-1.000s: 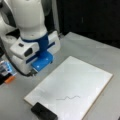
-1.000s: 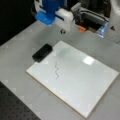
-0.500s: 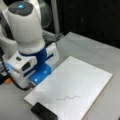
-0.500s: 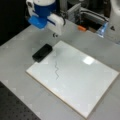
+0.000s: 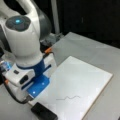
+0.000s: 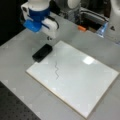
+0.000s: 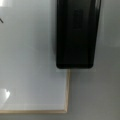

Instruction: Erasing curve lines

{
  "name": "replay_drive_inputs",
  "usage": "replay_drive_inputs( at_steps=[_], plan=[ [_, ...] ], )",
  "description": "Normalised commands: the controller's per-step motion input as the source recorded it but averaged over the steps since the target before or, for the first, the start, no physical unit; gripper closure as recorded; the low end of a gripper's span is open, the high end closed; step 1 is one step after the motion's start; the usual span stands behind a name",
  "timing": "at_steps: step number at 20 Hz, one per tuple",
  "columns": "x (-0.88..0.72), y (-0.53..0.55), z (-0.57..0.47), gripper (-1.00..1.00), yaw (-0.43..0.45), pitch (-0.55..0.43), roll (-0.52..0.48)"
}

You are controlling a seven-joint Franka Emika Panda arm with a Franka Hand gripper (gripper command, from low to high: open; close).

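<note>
We found the white board (image 5: 80, 85) lying flat on the grey desk (image 5: 82, 47), and it showed in both front views. The curve lines (image 5: 68, 97) were intact: one thin, faint dark-grey squiggle on the board, near the edge closest to the black eraser block (image 5: 44, 112). In a front view the same squiggle (image 6: 56, 70) ran down the board's left part, just right of the eraser block (image 6: 42, 52).

The eraser block lay at the board's corner, touching or slightly overlapping its edge. In the wrist view it filled the top centre (image 7: 75, 33), with the board's wood-edged corner (image 7: 32, 75) below and left of it. A small stroke of the squiggle (image 7: 1, 20) showed at that view's left edge.

The arm's white and blue wrist (image 5: 32, 75) hung above the desk over the eraser block. The gripper (image 6: 50, 38) was only partly seen in a front view, as a small dark tip beneath the white body, above the eraser block and apart from it. Its jaws stood apart. It held nothing we could see.

An orange piece (image 6: 81, 28) sat further back on the desk, near grey equipment (image 6: 92, 17).
</note>
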Motion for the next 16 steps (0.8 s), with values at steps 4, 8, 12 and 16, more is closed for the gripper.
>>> replay_drive_inputs(
  at_steps=[4,8,12,16],
  plan=[
    [0.21,-0.18,0.01,-1.0,0.217,0.093,-0.032],
    [0.21,-0.15,-0.07,-1.0,0.193,0.081,-0.004],
    [0.19,-0.14,-0.08,-1.0,0.17,0.07,0.03],
    [0.15,-0.14,-0.06,-1.0,0.131,0.055,0.055]
  ],
)
